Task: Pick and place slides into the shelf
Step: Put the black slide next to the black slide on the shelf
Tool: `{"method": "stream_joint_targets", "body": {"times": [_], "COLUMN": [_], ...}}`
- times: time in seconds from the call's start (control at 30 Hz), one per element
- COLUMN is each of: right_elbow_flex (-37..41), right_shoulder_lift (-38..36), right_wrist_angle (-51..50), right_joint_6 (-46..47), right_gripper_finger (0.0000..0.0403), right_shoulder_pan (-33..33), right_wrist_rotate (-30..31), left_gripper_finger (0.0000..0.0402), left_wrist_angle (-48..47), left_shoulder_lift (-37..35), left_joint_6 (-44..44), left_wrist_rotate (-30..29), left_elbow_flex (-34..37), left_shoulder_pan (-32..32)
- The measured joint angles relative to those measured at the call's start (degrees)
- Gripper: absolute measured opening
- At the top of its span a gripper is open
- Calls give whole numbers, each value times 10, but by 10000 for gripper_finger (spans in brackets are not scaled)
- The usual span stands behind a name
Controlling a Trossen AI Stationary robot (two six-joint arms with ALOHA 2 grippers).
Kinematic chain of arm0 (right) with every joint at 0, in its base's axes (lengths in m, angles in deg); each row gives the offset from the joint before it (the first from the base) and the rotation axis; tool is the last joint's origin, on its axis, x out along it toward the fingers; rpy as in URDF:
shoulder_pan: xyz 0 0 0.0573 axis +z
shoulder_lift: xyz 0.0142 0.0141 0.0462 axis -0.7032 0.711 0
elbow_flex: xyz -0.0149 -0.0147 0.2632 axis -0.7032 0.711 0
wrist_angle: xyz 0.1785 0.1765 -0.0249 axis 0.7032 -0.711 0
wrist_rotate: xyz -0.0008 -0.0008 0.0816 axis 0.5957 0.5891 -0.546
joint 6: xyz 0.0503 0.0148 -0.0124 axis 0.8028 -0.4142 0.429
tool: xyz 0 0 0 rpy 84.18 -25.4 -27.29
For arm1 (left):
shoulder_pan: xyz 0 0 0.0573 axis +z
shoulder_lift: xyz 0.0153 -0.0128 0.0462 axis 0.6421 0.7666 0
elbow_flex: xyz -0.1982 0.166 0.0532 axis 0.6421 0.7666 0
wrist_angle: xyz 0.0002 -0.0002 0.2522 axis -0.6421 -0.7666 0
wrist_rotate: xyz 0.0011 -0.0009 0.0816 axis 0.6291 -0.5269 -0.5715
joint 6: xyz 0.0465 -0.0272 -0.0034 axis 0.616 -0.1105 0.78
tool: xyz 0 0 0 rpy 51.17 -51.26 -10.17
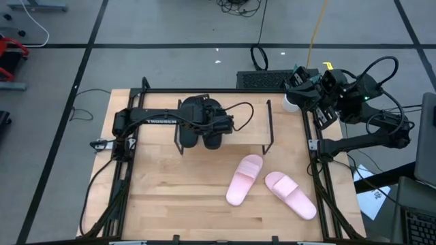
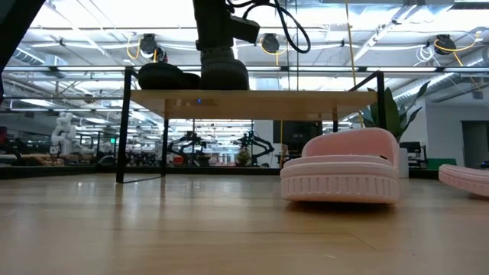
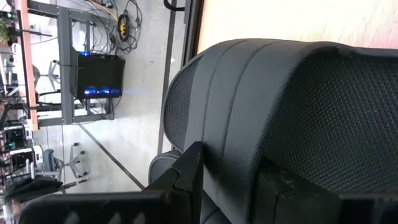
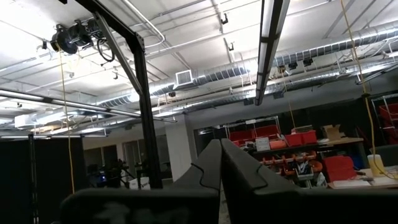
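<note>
Two black slides stand side by side on the shelf's (image 1: 248, 129) plank top (image 2: 290, 102), toward its left end: one (image 2: 163, 76) free, the other (image 1: 212, 136) under my left gripper (image 1: 204, 117). My left gripper comes down on that slide (image 2: 225, 76) and is shut on its strap. The two pink slides (image 1: 244, 179) (image 1: 291, 194) lie soles down on the table in front of the shelf; the nearer one (image 2: 341, 174) sits right of centre in the low view. My right gripper (image 4: 221, 163) is shut and empty at the table's far right corner (image 1: 300, 85). My left gripper holds the black slide by its wide strap (image 3: 230, 130), pinched between the two fingers (image 3: 186, 171), which come from above, pointing down. One finger lies on the strap's outer face; where the other sits is hidden by the strap. The slide's sole rests on the shelf plank (image 2: 225, 85).
The shelf's thin black wire legs (image 2: 122, 130) (image 2: 380, 114) stand on the tabletop. The plank's right half (image 1: 248, 119) is bare. The left arm (image 1: 153, 119) stretches over the table's left part. Cables and a white cup (image 1: 290, 103) sit near the right arm's base.
</note>
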Motion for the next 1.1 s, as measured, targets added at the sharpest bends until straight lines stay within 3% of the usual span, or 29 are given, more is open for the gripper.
{"method": "stream_joint_targets", "body": {"times": [0.57,1.1], "right_elbow_flex": [0,0], "right_shoulder_lift": [0,0], "right_wrist_angle": [0,-2], "right_joint_6": [0,0], "right_gripper_finger": [0,0], "right_shoulder_pan": [0,0], "right_wrist_rotate": [0,0], "left_gripper_finger": [86,86], "left_wrist_angle": [42,19], "left_shoulder_lift": [0,0], "left_joint_6": [33,29], "left_wrist_rotate": [-3,-18], "left_elbow_flex": [0,0], "left_shoulder_pan": [-12,-15]}}
